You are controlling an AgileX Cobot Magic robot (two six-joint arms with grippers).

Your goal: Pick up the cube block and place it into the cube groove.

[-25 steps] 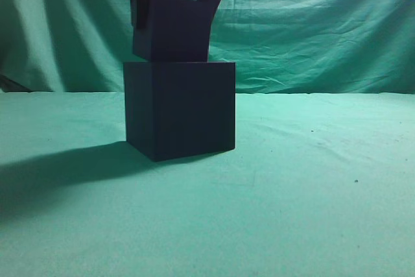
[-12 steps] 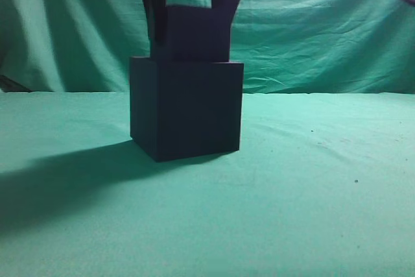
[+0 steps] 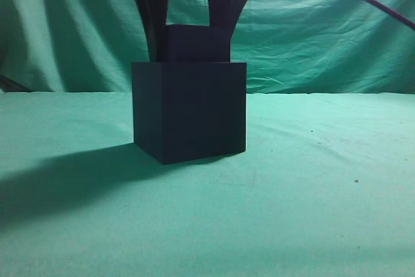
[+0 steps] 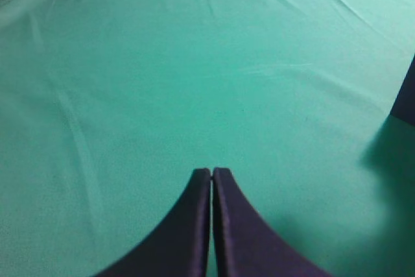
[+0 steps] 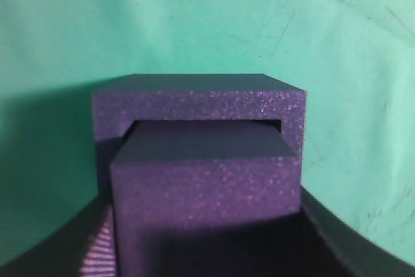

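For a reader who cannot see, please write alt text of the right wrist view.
A small dark purple speckled cube, held from both sides by the right gripper, sits partly inside the open top of a larger dark box. The box stands on a green cloth.

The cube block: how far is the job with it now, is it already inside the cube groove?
Done: the cube block is picked up, held by the right gripper over the cube groove. In hand: the block's lower part sits inside the groove's opening, the upper part above the rim. Left: lower it fully and release. The left gripper is shut, idle.
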